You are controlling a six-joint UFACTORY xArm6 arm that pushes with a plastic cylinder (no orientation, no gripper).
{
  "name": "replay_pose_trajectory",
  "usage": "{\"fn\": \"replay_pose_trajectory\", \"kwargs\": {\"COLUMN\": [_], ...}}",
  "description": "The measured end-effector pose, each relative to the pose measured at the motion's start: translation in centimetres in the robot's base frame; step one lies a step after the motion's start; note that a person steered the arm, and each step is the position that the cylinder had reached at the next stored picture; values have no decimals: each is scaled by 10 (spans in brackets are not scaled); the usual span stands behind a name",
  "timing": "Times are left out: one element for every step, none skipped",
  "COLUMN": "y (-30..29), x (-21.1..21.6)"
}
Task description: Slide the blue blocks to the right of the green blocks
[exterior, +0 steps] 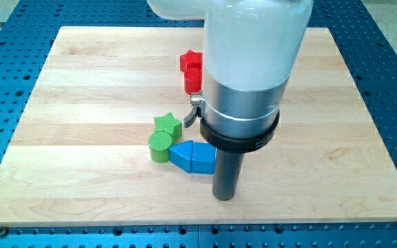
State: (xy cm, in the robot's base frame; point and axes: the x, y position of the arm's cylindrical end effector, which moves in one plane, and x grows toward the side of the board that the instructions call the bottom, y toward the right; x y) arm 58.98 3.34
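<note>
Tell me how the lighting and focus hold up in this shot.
Camera view: even, soft lighting on the wooden board; faint shadows under the blue blocks and green blocks; the arm's white upper body is overexposed and soft, being close; my tip and the red blocks look sharp.

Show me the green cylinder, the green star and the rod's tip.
green cylinder [160,142], camera view, ridged top face.
green star [167,125], camera view, top face.
my tip [225,196], camera view, rod's very end.

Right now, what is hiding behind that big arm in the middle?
Peeking out at the arm's left edge are two red blocks. Part of the blue blocks disappears behind the rod; my tip sits at their right. Anything else behind the arm is covered.
</note>
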Motion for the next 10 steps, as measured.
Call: {"fn": "replay_pose_trajectory", "kwargs": {"y": [-15,-10,-9,-1,2,12,11,3,-3,-4], "x": [1,-22,-36,-51,-63,-74,-81,-81,-86,-93]}}
